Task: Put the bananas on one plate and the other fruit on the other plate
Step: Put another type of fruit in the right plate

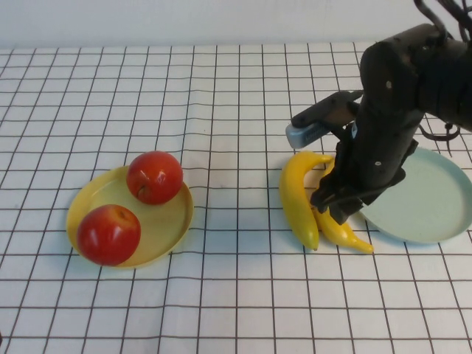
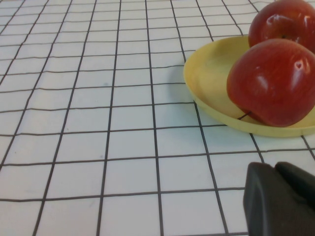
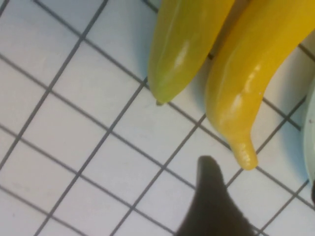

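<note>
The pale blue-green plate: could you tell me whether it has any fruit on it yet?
Empty. The blue-green plate shows bare; both bananas lie on the cloth beside it, under the right gripper.

A staged test bench in a lab, seemingly: a white cloth ruled with a black grid (image 1: 221, 110) covers the whole table, and beyond the cloth's far edge stands only a plain pale wall (image 1: 184, 18).

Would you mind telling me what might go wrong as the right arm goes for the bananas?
The two bananas lie touching, so the right tool above them may nudge or drag both. The blue-green plate sits close beside them and could get bumped. The left tool, shut near the yellow plate with both apples, poses little risk.
</note>
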`<action>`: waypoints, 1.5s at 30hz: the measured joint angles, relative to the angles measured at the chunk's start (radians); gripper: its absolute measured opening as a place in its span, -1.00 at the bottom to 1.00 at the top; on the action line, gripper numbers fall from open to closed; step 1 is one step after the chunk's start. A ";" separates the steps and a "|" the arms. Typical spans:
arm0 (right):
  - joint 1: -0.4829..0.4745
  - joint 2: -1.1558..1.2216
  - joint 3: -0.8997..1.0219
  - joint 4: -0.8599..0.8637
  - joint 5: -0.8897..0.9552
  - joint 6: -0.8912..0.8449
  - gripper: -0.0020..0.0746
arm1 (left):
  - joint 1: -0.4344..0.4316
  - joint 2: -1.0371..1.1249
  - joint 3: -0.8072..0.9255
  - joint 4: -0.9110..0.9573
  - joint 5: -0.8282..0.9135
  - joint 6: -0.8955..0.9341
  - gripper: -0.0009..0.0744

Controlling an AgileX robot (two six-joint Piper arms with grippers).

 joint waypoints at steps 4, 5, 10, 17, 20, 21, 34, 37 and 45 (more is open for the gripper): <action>0.000 0.067 -0.052 -0.019 -0.014 0.055 0.19 | 0.000 0.000 0.000 0.000 0.000 0.000 -0.99; 0.000 0.089 -0.069 -0.019 -0.016 0.062 0.21 | 0.000 0.000 0.000 0.000 0.000 0.000 -0.99; 0.000 0.195 -0.158 -0.007 -0.014 0.073 0.24 | 0.000 0.000 0.000 0.000 0.000 0.000 -0.99; 0.000 0.280 -0.247 -0.005 0.035 0.073 0.25 | 0.000 0.000 0.000 0.000 0.000 0.000 -0.99; 0.000 0.289 -0.261 -0.012 0.057 0.102 0.25 | 0.000 0.000 0.000 0.000 0.000 0.000 -0.99; 0.000 0.293 -0.264 -0.015 0.059 0.107 0.25 | 0.000 0.000 0.000 0.000 0.000 0.000 -0.99; 0.005 0.295 -0.267 -0.034 0.066 0.165 0.03 | 0.000 0.000 0.000 0.000 0.000 0.000 -0.99; 0.005 0.296 -0.267 -0.039 0.065 0.166 0.02 | 0.000 0.000 0.000 0.000 0.000 0.000 -0.99; 0.005 0.298 -0.268 -0.053 0.064 0.169 0.15 | 0.000 0.000 0.000 0.000 0.000 0.000 -0.99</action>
